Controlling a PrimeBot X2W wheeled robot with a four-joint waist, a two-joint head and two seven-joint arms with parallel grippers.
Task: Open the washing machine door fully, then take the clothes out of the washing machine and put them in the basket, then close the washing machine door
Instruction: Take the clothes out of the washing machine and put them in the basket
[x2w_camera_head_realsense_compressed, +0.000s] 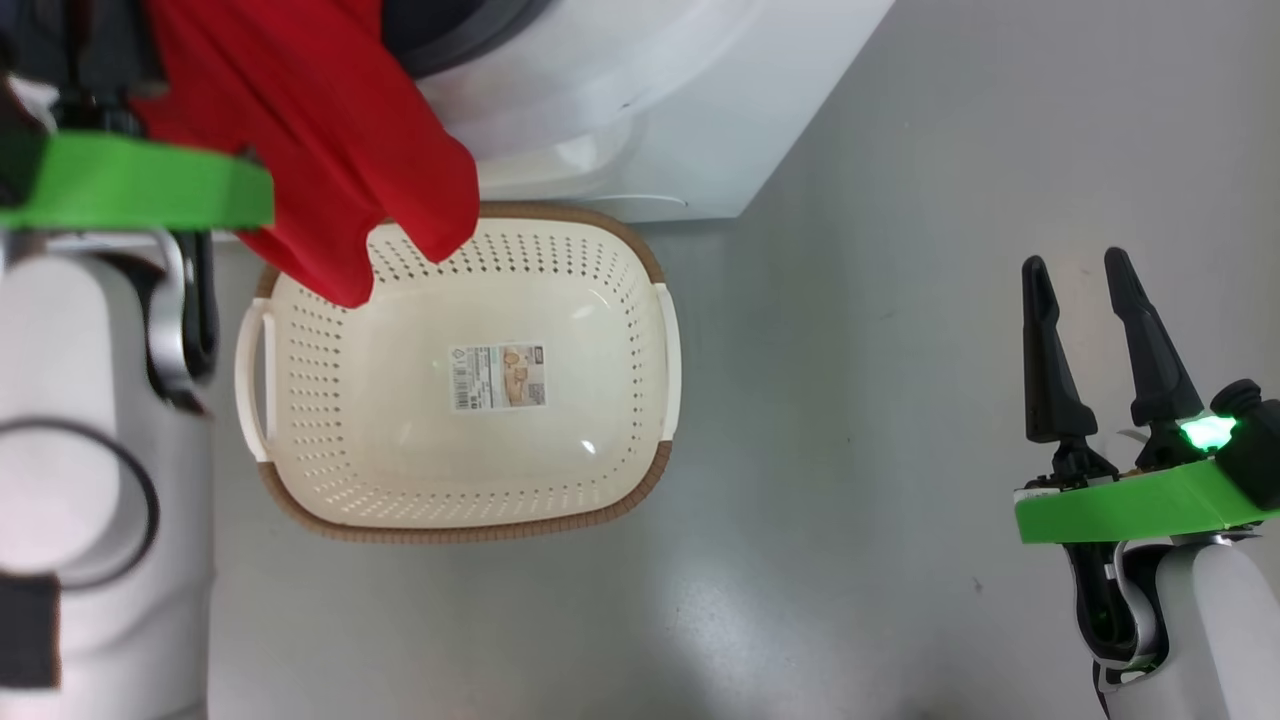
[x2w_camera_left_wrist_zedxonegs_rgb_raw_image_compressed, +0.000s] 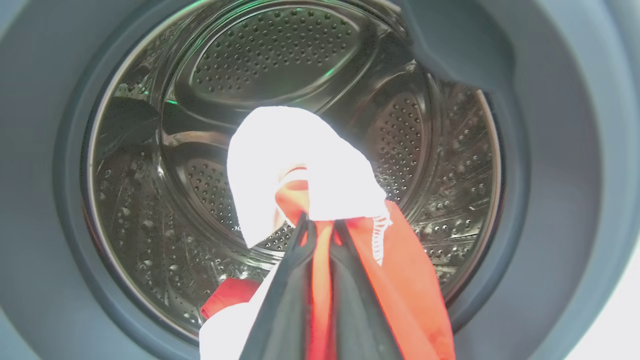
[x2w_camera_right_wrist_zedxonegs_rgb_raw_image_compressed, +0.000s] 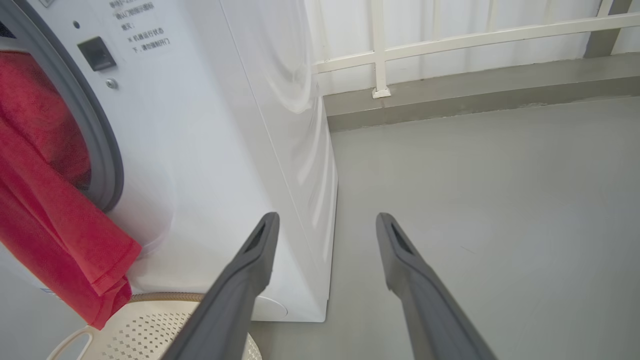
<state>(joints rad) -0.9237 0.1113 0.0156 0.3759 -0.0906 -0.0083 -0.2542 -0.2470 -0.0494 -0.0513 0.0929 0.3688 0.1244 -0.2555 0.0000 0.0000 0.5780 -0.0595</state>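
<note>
Left wrist view: our left gripper (x2w_camera_left_wrist_zedxonegs_rgb_raw_image_compressed: 320, 222) pinches the clothes (x2w_camera_left_wrist_zedxonegs_rgb_raw_image_compressed: 305, 165) at its tips, their lower folds cut off; beyond gapes the drum (x2w_camera_left_wrist_zedxonegs_rgb_raw_image_compressed: 280, 55) of the washing machine (x2w_camera_left_wrist_zedxonegs_rgb_raw_image_compressed: 555, 210). Our right gripper (x2w_camera_head_realsense_compressed: 1075, 262) stands spread and empty; left of it, hanging clothes hide a far corner of the basket (x2w_camera_head_realsense_compressed: 450, 527).

Entry: clothes (x2w_camera_head_realsense_compressed: 330, 130), top cut by frame edge, hiding basket (x2w_camera_head_realsense_compressed: 400, 470) far left corner; label (x2w_camera_head_realsense_compressed: 497, 377) print unreadable.
</note>
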